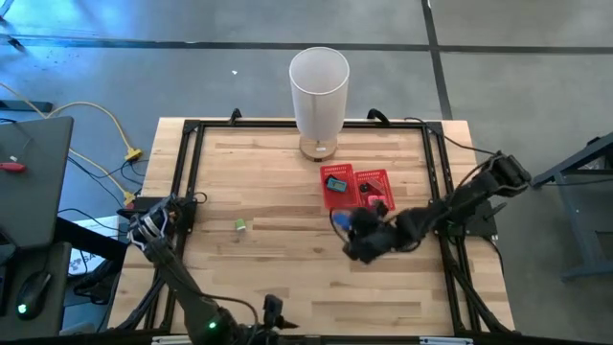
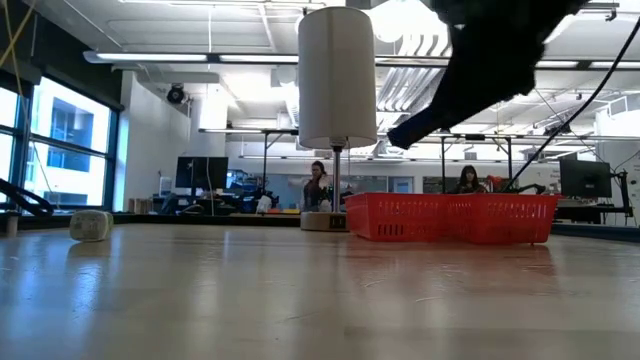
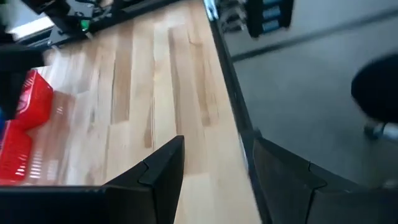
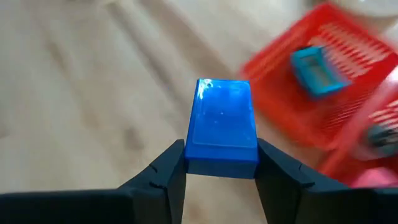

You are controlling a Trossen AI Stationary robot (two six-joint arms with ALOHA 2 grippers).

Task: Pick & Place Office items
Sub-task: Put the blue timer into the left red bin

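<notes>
So the right gripper (image 4: 221,163) is clamped on a blue piece (image 4: 222,123), fingers pinching its two long sides, and in the high view it hangs over the wood just near of the red tray (image 1: 343,196). The grip looks square, with the block sticking out past the fingertips.

My take on doing this step well: carry it the short way to the far side, get fully over one compartment, then come down before letting go. The mesh walls are low, so a drop from height could bounce it out. A teal piece (image 4: 316,68) already sits in the left compartment, and there's something pink and dark in the right one, so aim for a bare patch of mesh.

Room-wise it's pretty friendly. The tall white cylinder (image 1: 318,103) stands just beyond the tray's far edge, so don't overshoot that way. The table's right frame rail is close to the arm's elbow, not the hand.

A small green piece (image 1: 240,225) lies well off to the left, alone on open wood. The left gripper (image 3: 214,180) is moving, part open and empty, near the middle of the near edge.
</notes>
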